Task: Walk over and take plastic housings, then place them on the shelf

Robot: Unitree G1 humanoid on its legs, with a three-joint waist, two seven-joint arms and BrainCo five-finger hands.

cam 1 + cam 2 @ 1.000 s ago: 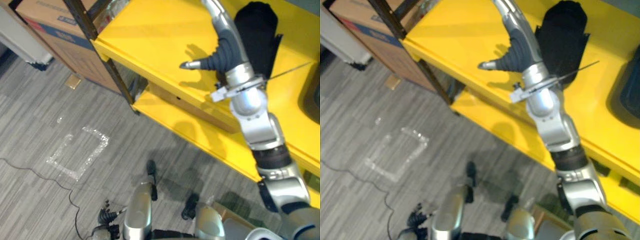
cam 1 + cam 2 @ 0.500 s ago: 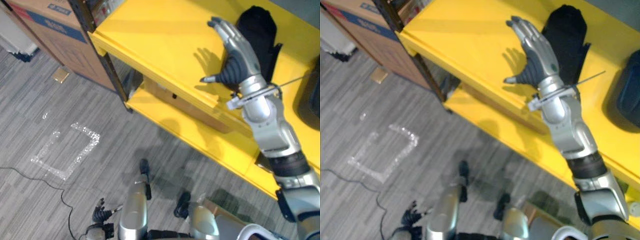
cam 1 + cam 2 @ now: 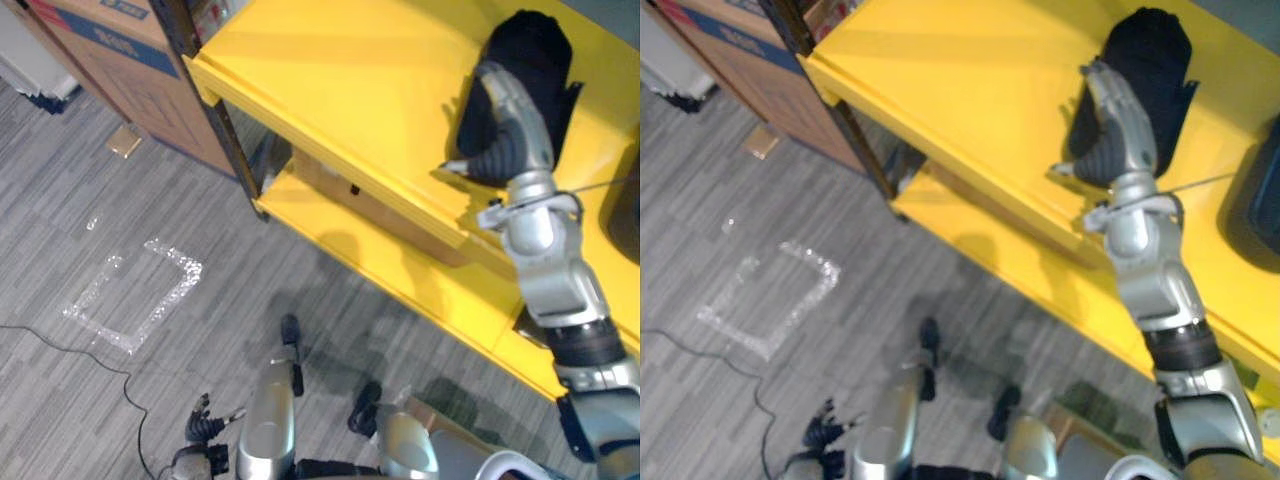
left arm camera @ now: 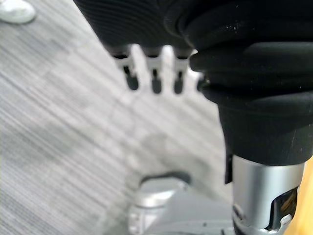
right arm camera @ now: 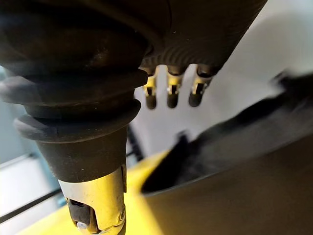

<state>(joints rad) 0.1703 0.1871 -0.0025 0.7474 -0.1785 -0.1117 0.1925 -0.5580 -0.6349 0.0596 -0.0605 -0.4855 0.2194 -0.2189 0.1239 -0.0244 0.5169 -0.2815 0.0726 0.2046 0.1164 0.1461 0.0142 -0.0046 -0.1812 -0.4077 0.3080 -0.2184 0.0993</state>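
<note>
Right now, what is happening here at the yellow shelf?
The robot stands at the yellow shelf. Its right robot hand is stretched over the top level, with its fingers straight, beside a black housing that lies there. It holds nothing, and I cannot tell whether it touches the housing. The left robot hand hangs low over the grey floor, open and idle.

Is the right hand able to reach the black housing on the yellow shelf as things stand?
Probably yes. The right hand, its fingers open, hangs close beside the black housing on the yellow shelf, and nothing stands between them.
</note>
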